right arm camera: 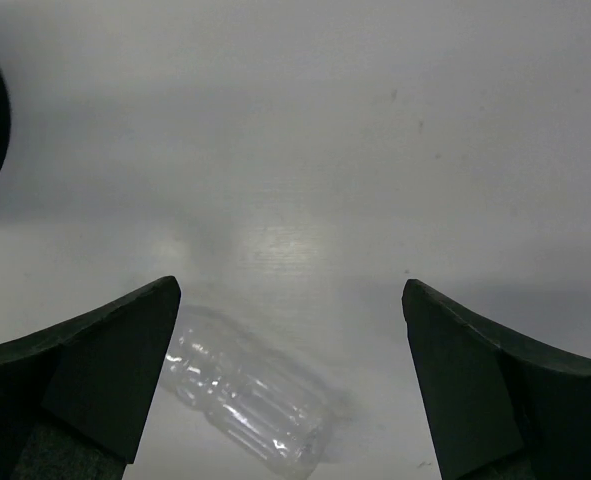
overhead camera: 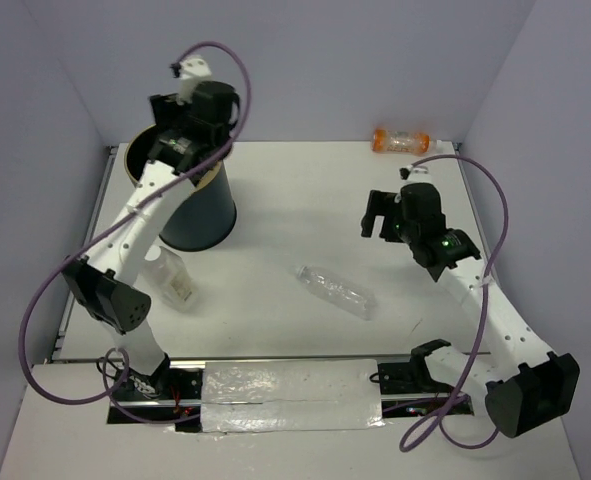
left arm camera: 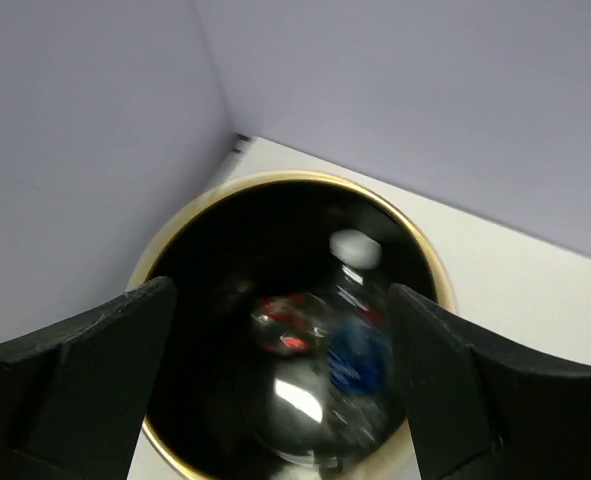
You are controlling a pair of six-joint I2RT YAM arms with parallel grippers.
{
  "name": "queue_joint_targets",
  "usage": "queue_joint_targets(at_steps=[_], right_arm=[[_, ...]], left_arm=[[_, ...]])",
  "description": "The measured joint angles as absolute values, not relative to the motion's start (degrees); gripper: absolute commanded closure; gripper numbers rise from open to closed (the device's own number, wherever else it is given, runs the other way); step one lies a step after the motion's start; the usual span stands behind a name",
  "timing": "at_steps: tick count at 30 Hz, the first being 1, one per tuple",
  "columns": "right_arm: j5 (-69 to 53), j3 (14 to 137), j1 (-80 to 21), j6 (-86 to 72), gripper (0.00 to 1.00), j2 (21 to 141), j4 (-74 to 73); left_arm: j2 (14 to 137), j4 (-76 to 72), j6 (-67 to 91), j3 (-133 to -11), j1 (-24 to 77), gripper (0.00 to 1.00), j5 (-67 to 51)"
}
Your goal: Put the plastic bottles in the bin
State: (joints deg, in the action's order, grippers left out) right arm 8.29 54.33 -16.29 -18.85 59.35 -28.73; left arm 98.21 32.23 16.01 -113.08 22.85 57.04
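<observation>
Overhead, the left gripper (overhead camera: 185, 125) hangs directly above the tall dark navy cylindrical bin with a tan-gold rim (overhead camera: 200, 215), which stands in the upper left of the white table (overhead camera: 305, 200). From the left wrist view, its two black fingers (left arm camera: 85, 380) are spread wide apart with nothing between them, and the bin's round mouth (left arm camera: 275, 182) fills the space below. Inside the bin lie two blurred shapes: a clear bottle with a red label (left arm camera: 287, 330) and, just to its right, a clear bottle with a blue label (left arm camera: 357, 360). How they touch cannot be made out.

Three bottles are on the table. The long clear plastic bottle (overhead camera: 337, 291) lies on its side near the centre of the frame, slanted from upper left to lower right. The orange-tinted bottle (overhead camera: 402, 140) lies on its side at the far edge, upper right, close against the back wall. The squat clear plastic bottle (overhead camera: 172, 280) sits just below the bin, beside the left arm's lower link and partly hidden by it.

The right gripper (overhead camera: 375, 215) is raised over the right half of the table, well apart from the orange-tinted bottle. In its wrist view the fingers (right arm camera: 85, 370) are open and empty, and the long clear bottle shows on the table below, between them and nearer the left finger.
</observation>
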Motion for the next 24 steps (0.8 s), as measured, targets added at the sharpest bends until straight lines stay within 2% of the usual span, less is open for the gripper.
queue_joint_targets(at_steps=[3,5,7,12,14,20,24], right_arm=[[6.6,57.0,-21.5,-16.0,0.00,60.8,-31.7],[6.6,59.2,-25.8,-14.4,0.00,63.4,-33.4],[6.7,60.3,-29.5,-12.9,0.00,66.3,-34.3],[4.0,60.6,-35.6,-9.5,0.00,72.8,-38.5],[2.0,61.2,-37.0,-8.6,0.00,76.2,-40.5],[1.4,61.4,-41.1,-7.6,0.00,86.6,-42.6],[-0.5,59.5,-41.6,-8.3,0.00,87.7,-41.5]], left_arm=[[100.3,39.1,20.8,-116.5,32.2,0.02,57.9],[102.8,45.0,26.5,-119.6,36.0,0.03,53.1],[103.6,49.1,33.3,-117.8,37.3,0.05,47.3],[101.9,52.9,45.9,-101.4,35.9,0.04,36.0],[101.9,55.0,49.4,-98.6,35.0,0.04,34.2],[101.2,57.9,52.9,-103.2,29.2,0.04,32.8],[97.7,58.3,52.4,-104.3,24.2,0.04,31.8]])
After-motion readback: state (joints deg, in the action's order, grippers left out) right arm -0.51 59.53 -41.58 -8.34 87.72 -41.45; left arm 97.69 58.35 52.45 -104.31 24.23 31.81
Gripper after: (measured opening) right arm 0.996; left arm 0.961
